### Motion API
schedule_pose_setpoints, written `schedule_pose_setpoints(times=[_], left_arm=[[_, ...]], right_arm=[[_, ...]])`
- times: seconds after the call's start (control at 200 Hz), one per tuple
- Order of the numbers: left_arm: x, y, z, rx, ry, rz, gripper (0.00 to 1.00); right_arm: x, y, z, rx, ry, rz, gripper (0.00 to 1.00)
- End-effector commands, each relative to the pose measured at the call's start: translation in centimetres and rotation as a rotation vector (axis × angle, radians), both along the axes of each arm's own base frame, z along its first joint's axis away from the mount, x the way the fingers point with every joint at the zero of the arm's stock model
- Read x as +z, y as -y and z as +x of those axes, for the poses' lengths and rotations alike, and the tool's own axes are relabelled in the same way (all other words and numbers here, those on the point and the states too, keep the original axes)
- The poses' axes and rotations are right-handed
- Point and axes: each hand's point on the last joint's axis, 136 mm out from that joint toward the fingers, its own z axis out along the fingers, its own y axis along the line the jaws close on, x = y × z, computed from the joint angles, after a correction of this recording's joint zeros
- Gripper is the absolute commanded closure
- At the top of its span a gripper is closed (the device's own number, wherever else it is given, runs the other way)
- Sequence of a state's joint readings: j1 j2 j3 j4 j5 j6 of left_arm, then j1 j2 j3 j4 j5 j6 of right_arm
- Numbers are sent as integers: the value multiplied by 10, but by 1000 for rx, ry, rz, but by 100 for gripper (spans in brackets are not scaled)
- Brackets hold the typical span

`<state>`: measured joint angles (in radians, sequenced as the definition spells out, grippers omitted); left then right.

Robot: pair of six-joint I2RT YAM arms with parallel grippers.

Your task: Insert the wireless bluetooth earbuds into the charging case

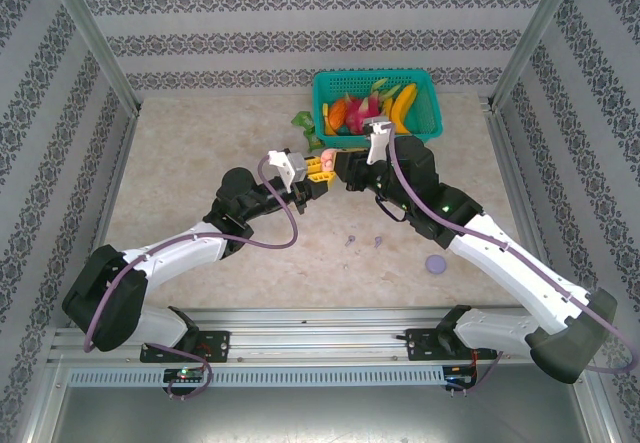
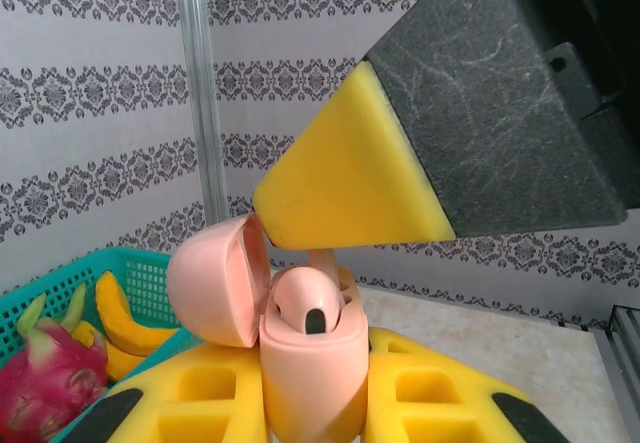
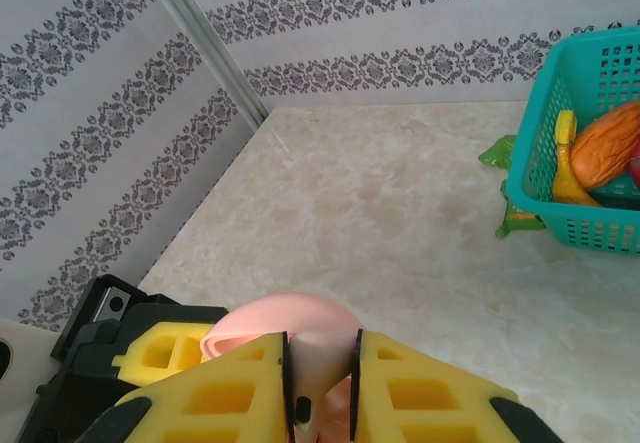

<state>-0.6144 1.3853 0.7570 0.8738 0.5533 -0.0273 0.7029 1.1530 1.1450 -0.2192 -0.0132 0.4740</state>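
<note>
1. gripping the pink charging case point(image 2: 305, 373) by its lower body, your left hand point(image 2: 315, 408) is closed tight on it and seems to hold it up off the surface point(image 3: 400, 223). the lid point(image 2: 215, 281) is swung open and one seated pink earbud point(image 2: 305, 308) is already in its well. if that grip lets the case tilt or twist, the free well moves out from under the incoming bud.
2. your right hand point(image 3: 320, 358) is nearly closed, pinching the second pink earbud point(image 3: 318, 388) just above the case. so small a hold may let the bud rotate. the stem would then likely meet the rim and not the well.
3. the right hand's yellow fingertip point(image 2: 350, 183) hangs very near the open lid. coming down a little off line could knock the lid shut or push the case out of your left hand.
4. pressing hard on a case held in the air could pop the seated bud out, or make you drop the whole case.
5. letting go before the bud seats would probably send it down to the surface. the purple earbuds point(image 1: 379, 240) lie loose there near the purple case point(image 1: 436, 263), well apart from both hands.
</note>
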Motion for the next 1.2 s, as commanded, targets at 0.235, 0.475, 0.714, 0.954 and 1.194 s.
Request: schedule_pose_setpoints(times=[0.235,0.475,0.714,0.954,1.194], left_arm=[[23,5,-6,-23,73,-23,100],[19,5,-5,-21,63,-17,100],[15,4,-4,-13,57,-19,100],[6,3,-5,-8,44,-10,100],[-7,2,-10,-26,18,26,100]], right_arm=[[-23,-20,-14,118,-47,-81,81],[-21,-14,-8,72,-62,-88,70],[9,4,4,0,-49,-7,58],[41,25,9,-59,-22,79,49],[34,37,35,-52,-164,57,50]])
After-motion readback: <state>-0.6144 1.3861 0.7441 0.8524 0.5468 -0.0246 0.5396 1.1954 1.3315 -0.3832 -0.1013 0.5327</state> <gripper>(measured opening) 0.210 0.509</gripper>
